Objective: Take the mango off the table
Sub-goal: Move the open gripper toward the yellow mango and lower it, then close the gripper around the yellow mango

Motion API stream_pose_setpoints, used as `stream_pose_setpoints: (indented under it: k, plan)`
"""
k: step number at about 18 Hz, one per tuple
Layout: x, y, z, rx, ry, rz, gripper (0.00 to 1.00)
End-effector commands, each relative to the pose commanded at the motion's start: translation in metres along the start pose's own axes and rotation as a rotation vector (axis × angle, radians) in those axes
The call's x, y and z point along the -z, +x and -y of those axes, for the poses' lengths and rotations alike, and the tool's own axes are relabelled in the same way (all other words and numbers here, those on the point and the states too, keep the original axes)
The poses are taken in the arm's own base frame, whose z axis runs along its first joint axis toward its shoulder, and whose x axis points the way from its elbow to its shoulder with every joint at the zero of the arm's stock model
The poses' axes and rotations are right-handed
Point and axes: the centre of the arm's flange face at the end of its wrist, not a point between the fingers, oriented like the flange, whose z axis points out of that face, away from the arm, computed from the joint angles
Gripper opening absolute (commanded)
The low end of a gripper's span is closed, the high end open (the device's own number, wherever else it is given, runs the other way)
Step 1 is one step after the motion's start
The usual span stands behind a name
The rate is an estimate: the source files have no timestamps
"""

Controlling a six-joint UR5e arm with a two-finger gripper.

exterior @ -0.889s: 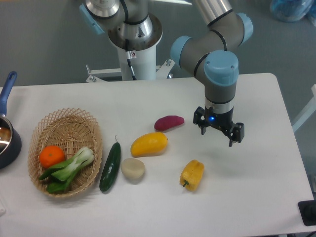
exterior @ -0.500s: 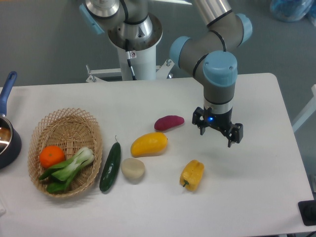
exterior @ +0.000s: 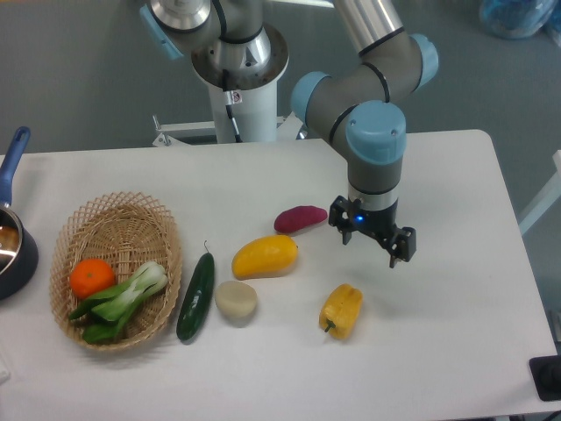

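Observation:
The mango (exterior: 265,256), a smooth yellow-orange oval, lies on the white table (exterior: 456,333) near its middle. My gripper (exterior: 370,247) hangs above the table to the mango's right, open, with nothing between its black fingers. It stands a clear gap away from the mango, just right of the purple sweet potato (exterior: 300,217).
A yellow bell pepper (exterior: 341,310) lies below the gripper. A beige potato (exterior: 236,299) and a dark cucumber (exterior: 195,296) sit left of it. A wicker basket (exterior: 131,219) holds an orange and bok choy. A blue pot (exterior: 12,246) is at the left edge.
The gripper has shifted a little to the left, toward the mango, still open. The objects on the table have not moved.

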Motion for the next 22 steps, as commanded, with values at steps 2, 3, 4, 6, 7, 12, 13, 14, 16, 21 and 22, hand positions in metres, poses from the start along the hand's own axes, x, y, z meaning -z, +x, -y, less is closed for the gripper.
stream_pose_setpoints:
  k: [2, 3, 4, 6, 7, 12, 13, 14, 16, 21, 22]
  plan:
    - [0.001, 0.010, 0.015, -0.036, 0.005, 0.000, 1.00]
    - [0.002, 0.015, 0.023, -0.053, 0.009, 0.000, 1.00]
    - [0.004, 0.020, 0.032, -0.068, 0.013, 0.004, 1.00]
    - [0.004, 0.034, 0.047, -0.100, 0.016, -0.004, 1.00]
    - [0.002, 0.043, 0.054, -0.118, 0.017, -0.010, 1.00]
    - [-0.007, 0.085, 0.077, -0.184, 0.013, -0.048, 1.00]
    - [-0.008, 0.090, 0.079, -0.191, 0.012, -0.053, 1.00]
    - [-0.008, 0.096, 0.084, -0.204, 0.014, -0.057, 1.00]
    - [-0.012, 0.109, 0.090, -0.225, 0.005, -0.067, 1.00]
    - [-0.016, 0.128, 0.082, -0.242, -0.014, -0.091, 1.00]
    - [-0.019, 0.132, 0.080, -0.242, -0.020, -0.099, 1.00]
